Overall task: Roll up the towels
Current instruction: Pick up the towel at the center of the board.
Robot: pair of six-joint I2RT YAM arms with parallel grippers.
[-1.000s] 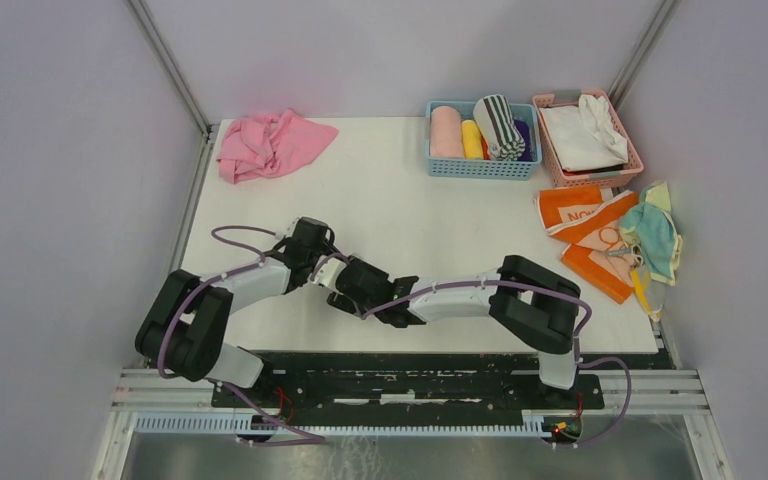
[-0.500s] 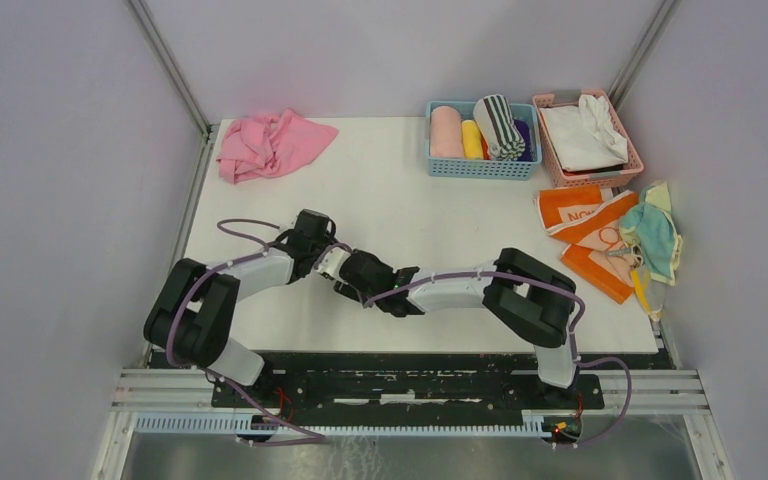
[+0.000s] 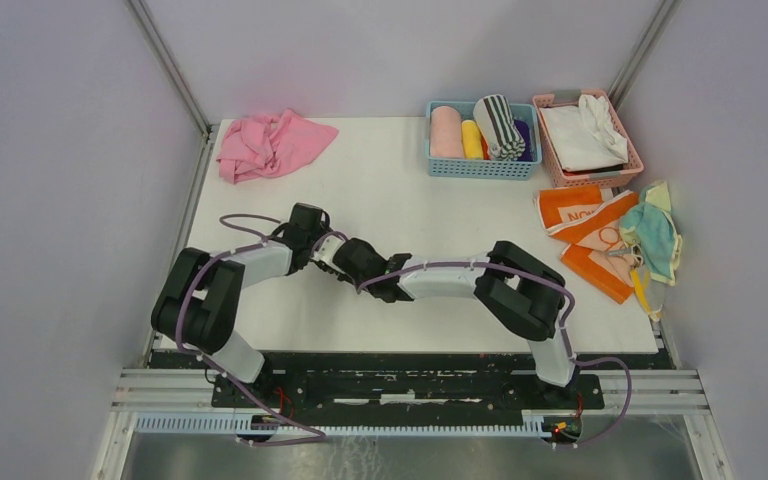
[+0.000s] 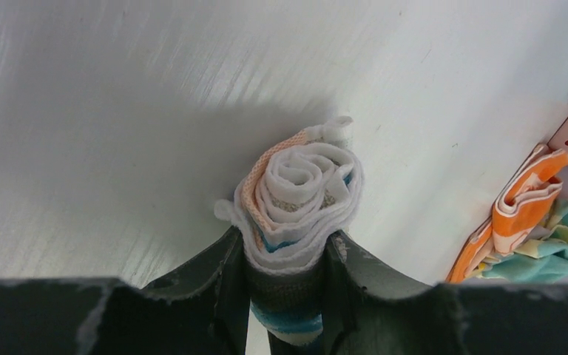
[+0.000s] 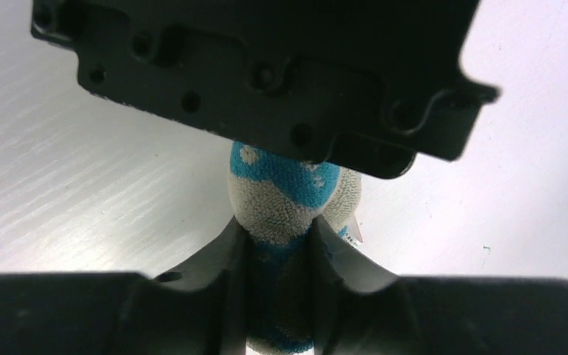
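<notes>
Task thing: rolled towel [image 4: 303, 200], near table [image 3: 410, 220] middle, slightly toward 8 o'clock; hidden under grippers in overhead view. Left gripper [image 4: 285, 240] pinches roll across its body, spiral end facing out. Right gripper [image 5: 277, 225] jaws press same roll from opposite side, at blue-printed end. Judgement: light, soft, springy cloth. Layers likely slip and unwind under weak squeeze. Best hold mid-body, across all layers, loose tail trapped. Orange towel [image 3: 585, 235] and teal-and-yellow towel [image 3: 652, 235] lie unrolled at 3 o'clock edge.
</notes>
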